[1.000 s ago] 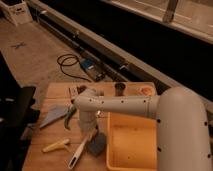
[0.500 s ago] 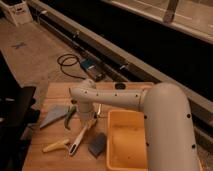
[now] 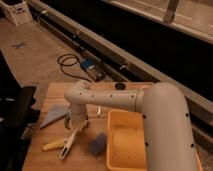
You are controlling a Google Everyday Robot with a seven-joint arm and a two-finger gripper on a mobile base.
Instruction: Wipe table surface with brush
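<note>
Camera view: the surface (image 3: pixel 50 159) is a light wooden plank top seen from above and behind the robot. It carries a yellow tub (image 3: pixel 109 137) on the right-hand part, and beside the tub's left wall lies a blue-grey block (image 3: pixel 98 144). The brush (image 3: pixel 69 142), a long white stick, slants from upper right to lower left. Its lower end is the free handle end, held up off the planks, and its upper end runs up into the pincer (image 3: pixel 76 125). The pincer is closed on that upper end, hanging just above the middle of the surface. The slant appears deliberate: leaning the stick keeps the handle end in the air and lets the end at the pincer work on the wood as the arm sweeps. A short yellow-handled tool (image 3: pixel 52 145) lies just beside the brush's lower end, close enough that a stroke to the left would likely push it. A grey flat sheet (image 3: pixel 54 115) lies further left, near the edge. Arm (image 3: pixel 107 99) pose: the thick white shoulder fills the lower right, the forearm reaches leftward and level over the far half of the surface, then bends at the wrist so that the pincer points straight down. Beyond the surface, a black cable (image 3: pixel 69 62) is coiled on the floor.
</note>
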